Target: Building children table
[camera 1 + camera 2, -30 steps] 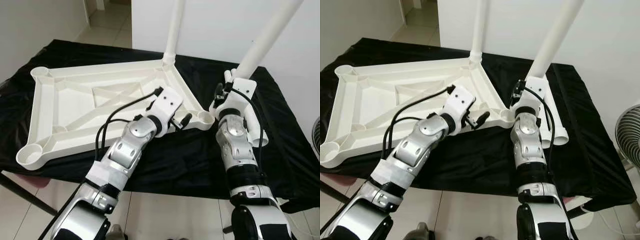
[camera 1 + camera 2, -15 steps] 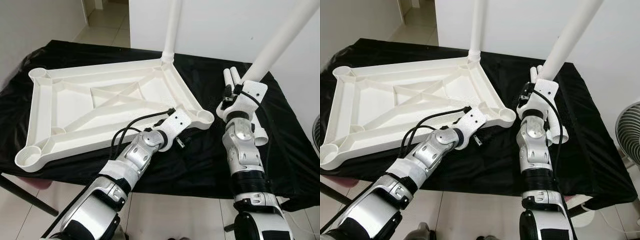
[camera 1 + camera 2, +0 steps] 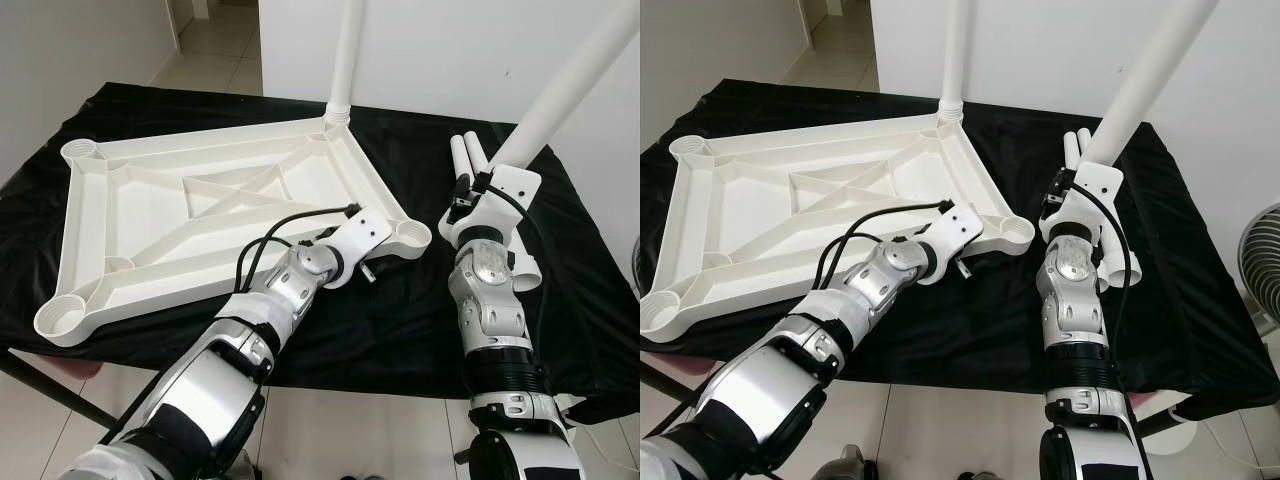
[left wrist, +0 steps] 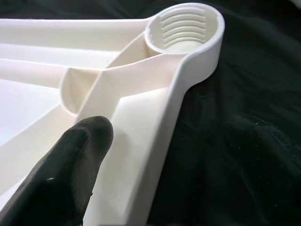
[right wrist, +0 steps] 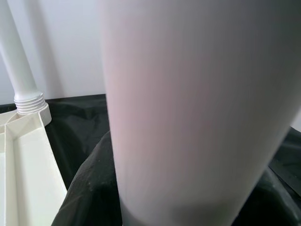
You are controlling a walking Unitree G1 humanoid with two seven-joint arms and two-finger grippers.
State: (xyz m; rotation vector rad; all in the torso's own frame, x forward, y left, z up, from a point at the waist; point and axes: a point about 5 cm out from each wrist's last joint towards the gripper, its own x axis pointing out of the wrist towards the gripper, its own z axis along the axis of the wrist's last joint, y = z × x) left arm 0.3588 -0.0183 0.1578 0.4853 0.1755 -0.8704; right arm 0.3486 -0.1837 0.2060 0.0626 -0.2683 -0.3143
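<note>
The white plastic table top (image 3: 150, 215) lies upside down on a black-covered table. One white leg (image 3: 347, 60) stands screwed into its far corner socket. My right gripper (image 3: 478, 185) is shut on a second white leg (image 3: 565, 85), held tilted above the table just right of the near-right corner. My left gripper (image 3: 368, 270) sits low against the rim beside the near-right corner socket (image 3: 410, 235). In the left wrist view that threaded socket (image 4: 183, 28) stands empty close ahead.
Two spare white legs (image 3: 468, 152) lie on the black cloth (image 3: 400, 320) behind my right arm. A fan (image 3: 1268, 260) stands at the far right. A white wall rises behind the table, and tiled floor shows in front.
My left gripper dropped from above the table top to its rim by the near-right corner socket. The right arm swung the held leg slightly to the right.
</note>
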